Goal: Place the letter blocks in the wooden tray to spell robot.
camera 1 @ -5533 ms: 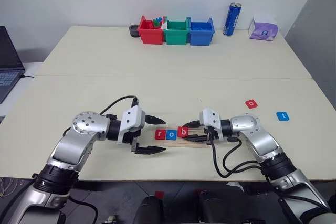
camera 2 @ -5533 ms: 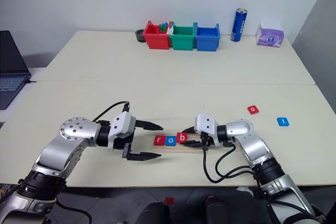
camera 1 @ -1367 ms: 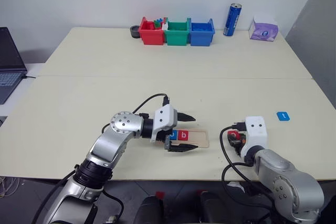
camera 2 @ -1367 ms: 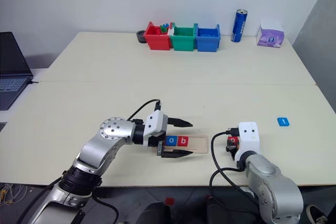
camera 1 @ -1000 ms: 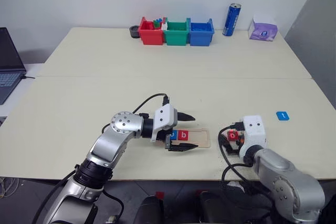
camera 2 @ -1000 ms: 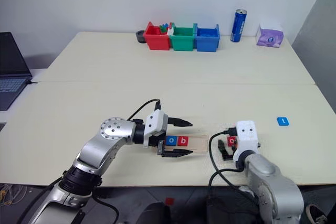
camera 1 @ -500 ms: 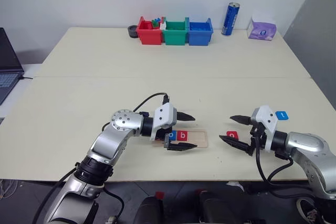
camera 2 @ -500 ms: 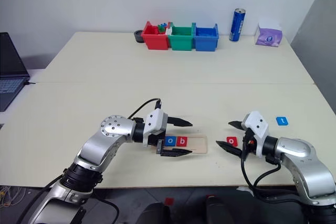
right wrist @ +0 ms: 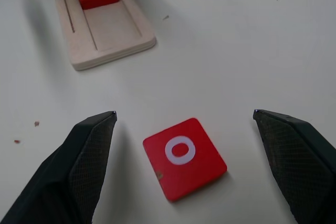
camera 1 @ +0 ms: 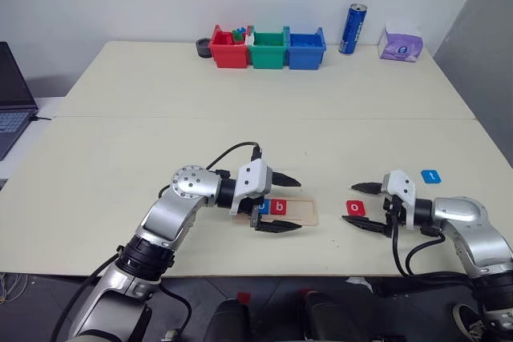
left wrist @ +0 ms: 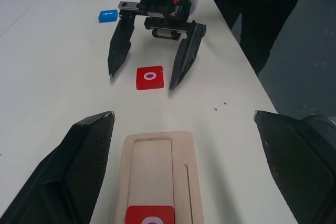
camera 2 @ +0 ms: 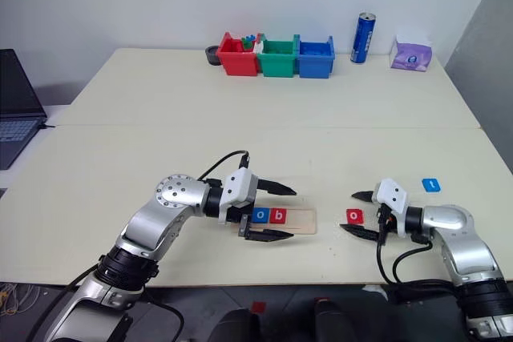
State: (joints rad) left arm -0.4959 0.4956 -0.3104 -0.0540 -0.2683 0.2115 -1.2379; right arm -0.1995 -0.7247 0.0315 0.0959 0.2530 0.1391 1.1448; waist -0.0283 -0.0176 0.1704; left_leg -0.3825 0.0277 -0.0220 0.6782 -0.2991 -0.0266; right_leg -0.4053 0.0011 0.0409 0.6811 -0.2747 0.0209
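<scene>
The "o" block (camera 1: pixel 355 207) lies on the table (camera 1: pixel 240 134), right of the wooden tray (camera 1: pixel 303 212).

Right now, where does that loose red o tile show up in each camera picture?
Left eye: red o tile, lower right.
Right eye, lower right.
Left wrist, upper middle.
Right wrist, bottom centre.
Shared landmark: wooden tray, beside it.

i see the wooden tray (camera 1: pixel 295 211) lying flat, pale, holding a blue tile (camera 1: pixel 263 207) and the red b tile (camera 1: pixel 278 207). the red o tile (camera 1: pixel 355 207) lies at its 3 o'clock, the blue t tile (camera 1: pixel 431 175) beyond at 2.
</scene>
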